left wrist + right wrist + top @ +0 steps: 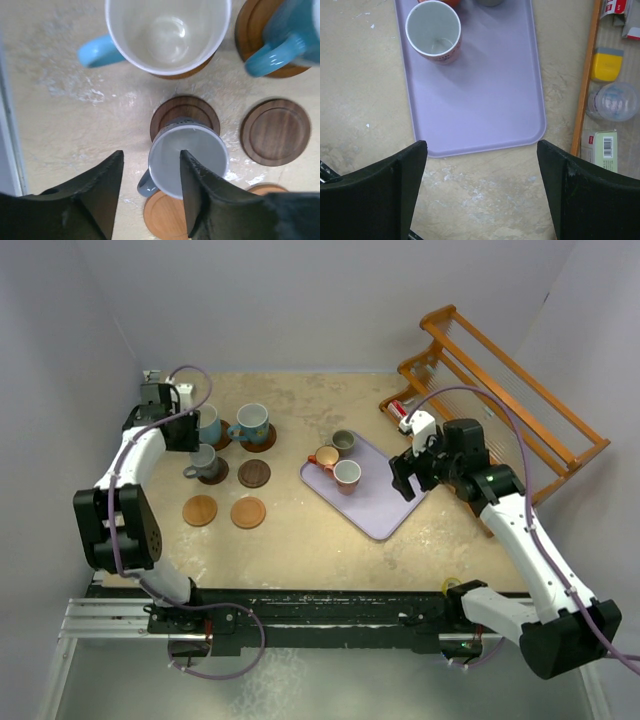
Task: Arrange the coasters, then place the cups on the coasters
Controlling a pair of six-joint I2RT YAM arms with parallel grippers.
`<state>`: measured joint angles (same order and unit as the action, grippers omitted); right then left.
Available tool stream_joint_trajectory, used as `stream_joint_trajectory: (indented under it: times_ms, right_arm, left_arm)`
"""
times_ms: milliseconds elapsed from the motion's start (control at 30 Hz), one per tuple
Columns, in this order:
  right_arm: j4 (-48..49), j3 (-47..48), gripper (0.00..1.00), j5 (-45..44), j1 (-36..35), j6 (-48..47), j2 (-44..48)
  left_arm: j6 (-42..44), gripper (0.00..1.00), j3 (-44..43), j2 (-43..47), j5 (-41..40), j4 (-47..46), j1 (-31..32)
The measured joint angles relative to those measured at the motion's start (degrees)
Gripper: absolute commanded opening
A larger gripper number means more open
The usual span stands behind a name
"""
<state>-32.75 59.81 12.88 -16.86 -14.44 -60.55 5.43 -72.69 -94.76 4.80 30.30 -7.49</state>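
The grey-blue cup (170,157) stands on a dark coaster (185,106), left of centre on the table. My left gripper (151,152) hangs open over this cup (203,461): one finger (196,195) over its mouth, the other outside by the handle, neither pressing it. Two light blue cups (207,425) (252,422) stand on coasters behind it. One dark coaster (254,473) and two orange-brown coasters (200,510) (248,512) lie bare. The pinkish-red cup (433,30), orange cup (327,456) and grey-olive cup (343,441) stand on the lavender tray (485,95). My right gripper (481,144) is open and empty just off the tray's near end.
A wooden rack (500,370) leans at the back right. Small items lie in it, among them a yellow block (606,65), a clear lid (615,102) and a box (602,145). Walls close in on the left, back and right.
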Motion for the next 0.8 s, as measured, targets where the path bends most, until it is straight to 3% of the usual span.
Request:
stream_joint_trajectory:
  times_ms: [100,267,800]
  right_arm:
    - [0.04,1.14,0.93,0.35,0.0,-0.15,-3.04]
    - [0.13,4.15,0.9,0.59,0.0,0.96,-9.11]
    - [8.41,9.66,0.7,-1.16,-4.5,15.85,-27.54]
  left_arm:
    - [0.39,0.61,-0.61,4.17,0.37,0.13,-0.02]
    - [1.31,0.68,-0.74,10.82,1.81,0.39,-0.02]
    - [3.74,0.74,2.25,18.43,8.35,-0.42,-0.02]
